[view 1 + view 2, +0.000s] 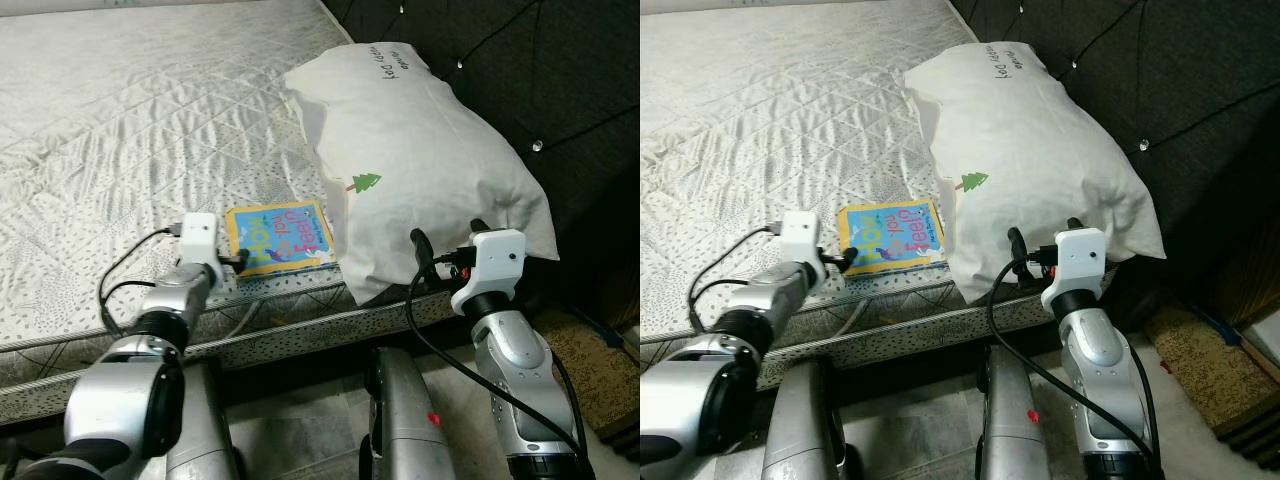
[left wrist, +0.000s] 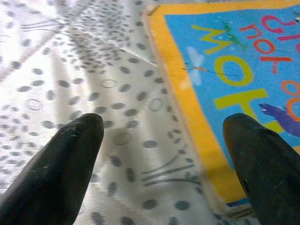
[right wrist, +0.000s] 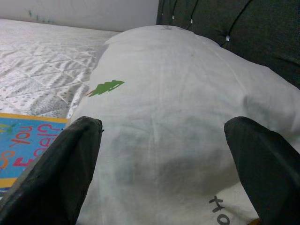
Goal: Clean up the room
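Yellow-bordered, blue-covered picture book lies flat near the edge of the quilted white mattress, just ahead of my left gripper, whose fingers stand apart straddling its near corner. Its long side runs across my reach, so I judge the left arm nearer. My right gripper, fingers apart too, faces the big white pillow beside the book.

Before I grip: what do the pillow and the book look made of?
Pillow: soft white woven fabric, matte; it creases and bulges, with a printed green tree. Book: looks like a glossy card or paper cover with a stiff flat edge; the pages are hidden.
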Motion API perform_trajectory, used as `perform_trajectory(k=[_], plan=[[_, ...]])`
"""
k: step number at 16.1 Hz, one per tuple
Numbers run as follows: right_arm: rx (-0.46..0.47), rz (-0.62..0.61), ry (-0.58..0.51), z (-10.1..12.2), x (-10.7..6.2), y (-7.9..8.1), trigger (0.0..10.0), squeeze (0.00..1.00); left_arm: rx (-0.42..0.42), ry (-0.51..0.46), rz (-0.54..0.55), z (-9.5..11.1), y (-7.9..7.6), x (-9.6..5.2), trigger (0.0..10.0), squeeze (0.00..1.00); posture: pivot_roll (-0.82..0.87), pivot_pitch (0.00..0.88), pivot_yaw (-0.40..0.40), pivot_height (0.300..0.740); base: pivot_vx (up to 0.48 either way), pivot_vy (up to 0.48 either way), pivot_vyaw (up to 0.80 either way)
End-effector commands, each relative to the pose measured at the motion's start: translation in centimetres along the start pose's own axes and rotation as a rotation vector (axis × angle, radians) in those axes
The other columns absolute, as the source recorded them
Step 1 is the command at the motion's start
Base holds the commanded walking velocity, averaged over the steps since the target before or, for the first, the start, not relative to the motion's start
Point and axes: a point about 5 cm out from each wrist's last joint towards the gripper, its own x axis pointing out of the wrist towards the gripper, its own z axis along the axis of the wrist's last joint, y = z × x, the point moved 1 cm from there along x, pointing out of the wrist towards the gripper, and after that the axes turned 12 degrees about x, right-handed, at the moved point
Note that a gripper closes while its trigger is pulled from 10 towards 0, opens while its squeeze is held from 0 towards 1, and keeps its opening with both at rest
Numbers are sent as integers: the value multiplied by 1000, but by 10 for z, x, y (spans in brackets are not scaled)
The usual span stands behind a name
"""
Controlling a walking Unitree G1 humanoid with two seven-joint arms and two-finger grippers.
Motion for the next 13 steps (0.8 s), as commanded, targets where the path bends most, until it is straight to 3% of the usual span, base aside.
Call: perform_trajectory(k=[1,3,6,8,10,12,13], plan=[[-9,12,-9,2,2,0,10000,0,26,-11,23,4,3,0,10000,1000,-158,8,-8,506,0,0,0],[-5,12,-13,2,4,1,10000,0,53,-67,76,10,8,-2,10000,1000,-147,1,-6,506,0,0,0],[18,2,-19,1,7,3,10000,0,-14,-218,241,21,20,-12,10000,1000,-127,0,-3,506,0,0,0],[41,7,-17,-3,11,8,10000,0,77,-395,329,27,20,-34,10000,1000,-86,0,1,506,0,0,0],[68,31,-4,-9,13,18,10000,0,65,-490,384,21,15,-65,10000,1000,-45,9,2,506,0,0,0],[50,45,-5,-10,14,25,10000,0,80,-488,434,13,14,-77,10000,1000,-28,16,12,506,0,0,0],[51,59,-7,-10,15,29,10000,0,101,-462,476,4,11,-84,10000,945,-30,24,14,506,0,0,0]])
